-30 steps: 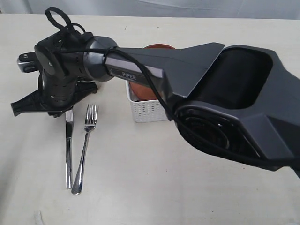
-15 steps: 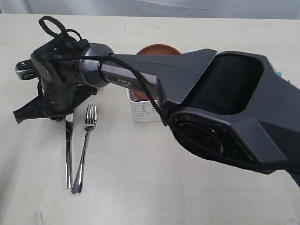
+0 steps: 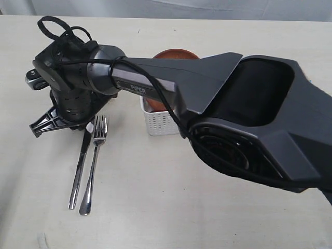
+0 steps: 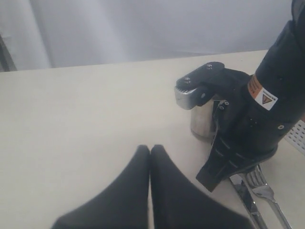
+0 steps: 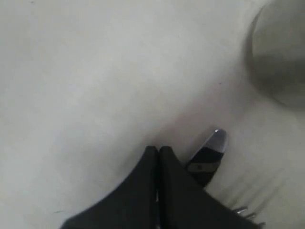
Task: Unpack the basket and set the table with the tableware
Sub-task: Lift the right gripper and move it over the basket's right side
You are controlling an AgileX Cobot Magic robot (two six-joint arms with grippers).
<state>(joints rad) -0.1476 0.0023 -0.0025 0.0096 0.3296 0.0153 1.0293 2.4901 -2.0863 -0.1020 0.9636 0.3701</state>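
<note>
My right gripper is shut and empty, low over the table, its arm reaching across to the left. The steel knife lies tilted, and its blade tip is right beside the shut fingertips. A steel fork lies next to the knife. Behind the right gripper stands a steel cup. The white basket holds a reddish-brown plate on edge. My left gripper is shut on nothing over bare table, left of the cup.
The right arm's big dark body covers much of the table's right half and most of the basket. A grey backdrop runs along the table's far edge.
The right gripper has shifted to the right. The knife's blade end has swung right toward the fork, so the knife now lies tilted. The fork has not moved.
</note>
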